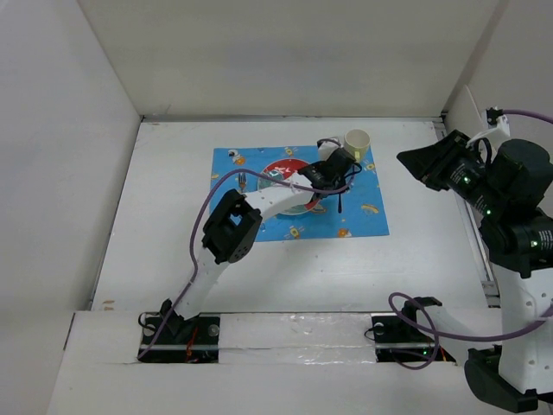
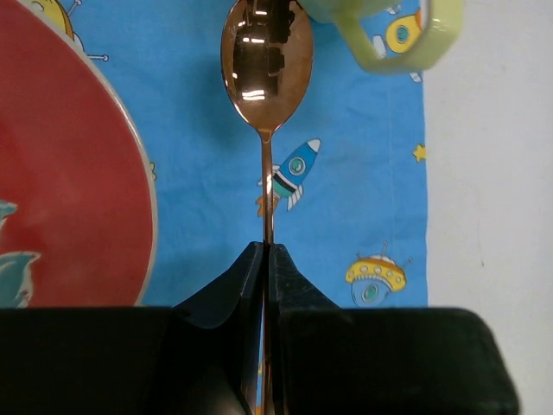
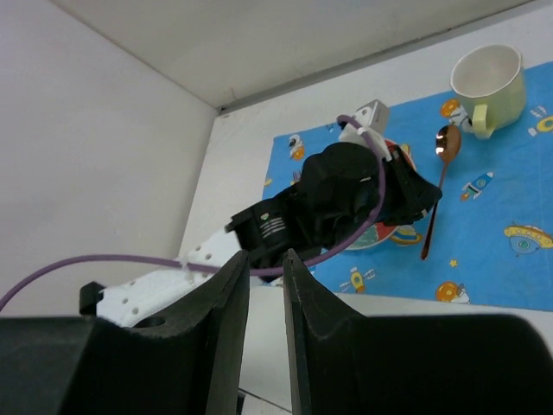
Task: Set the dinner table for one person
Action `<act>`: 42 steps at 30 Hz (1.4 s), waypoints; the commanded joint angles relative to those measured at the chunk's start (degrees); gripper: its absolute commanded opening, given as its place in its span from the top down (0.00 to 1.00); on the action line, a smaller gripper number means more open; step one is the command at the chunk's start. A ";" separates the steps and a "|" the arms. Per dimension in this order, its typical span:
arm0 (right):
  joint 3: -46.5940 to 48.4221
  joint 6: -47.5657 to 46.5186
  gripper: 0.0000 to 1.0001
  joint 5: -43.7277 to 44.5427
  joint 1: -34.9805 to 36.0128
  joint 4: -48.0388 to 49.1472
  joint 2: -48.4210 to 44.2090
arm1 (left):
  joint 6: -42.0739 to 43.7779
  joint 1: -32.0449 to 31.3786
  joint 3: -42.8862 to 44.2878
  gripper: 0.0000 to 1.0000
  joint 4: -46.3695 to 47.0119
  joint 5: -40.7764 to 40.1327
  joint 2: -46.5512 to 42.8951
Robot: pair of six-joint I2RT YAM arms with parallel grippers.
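A copper spoon (image 2: 266, 60) points its bowl at a pale yellow-green cup (image 2: 406, 35). My left gripper (image 2: 267, 249) is shut on the spoon's thin handle. The spoon is over the blue cartoon placemat (image 2: 354, 173), to the right of a red plate (image 2: 69, 173); whether it touches the cloth I cannot tell. From above, the left gripper (image 1: 344, 177) sits between the plate (image 1: 285, 173) and the cup (image 1: 358, 141) on the white dinner table (image 1: 173, 251). My right gripper (image 3: 266, 259) is open and empty, raised at the right side (image 1: 415, 164).
The placemat (image 1: 298, 194) lies at the back middle of the table. White walls close in the left, back and right sides. The left arm (image 1: 229, 229) stretches diagonally over the placemat with its purple cable looping above it. The right arm's bulk (image 1: 510, 199) stands at the right edge.
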 commanded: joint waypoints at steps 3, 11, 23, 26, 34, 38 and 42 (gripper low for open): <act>-1.17 -2.21 0.72 -4.69 0.60 -0.83 -0.25 | -6.30 1.63 6.55 1.00 -0.18 -1.41 4.04; -1.09 -4.59 0.71 -3.11 1.74 -2.42 0.36 | -7.54 2.16 12.35 1.00 -1.41 0.08 10.02; -1.70 -5.38 0.70 -1.96 2.27 -2.15 0.79 | -5.96 2.16 8.05 1.00 -0.62 1.23 9.93; -1.62 -5.38 0.70 -1.96 2.27 -2.24 0.80 | -5.26 2.16 7.87 1.00 -0.97 1.31 9.84; -1.09 -5.29 0.70 -1.35 2.27 -2.24 0.97 | -3.67 2.16 7.69 0.94 -2.28 1.05 9.23; -0.74 -5.03 0.69 -1.17 2.27 -1.71 0.80 | -1.66 2.16 7.08 0.77 -2.81 0.62 7.13; -1.44 -4.50 0.69 -0.82 2.27 -0.57 0.89 | 1.50 1.02 5.50 0.61 -1.94 0.26 1.60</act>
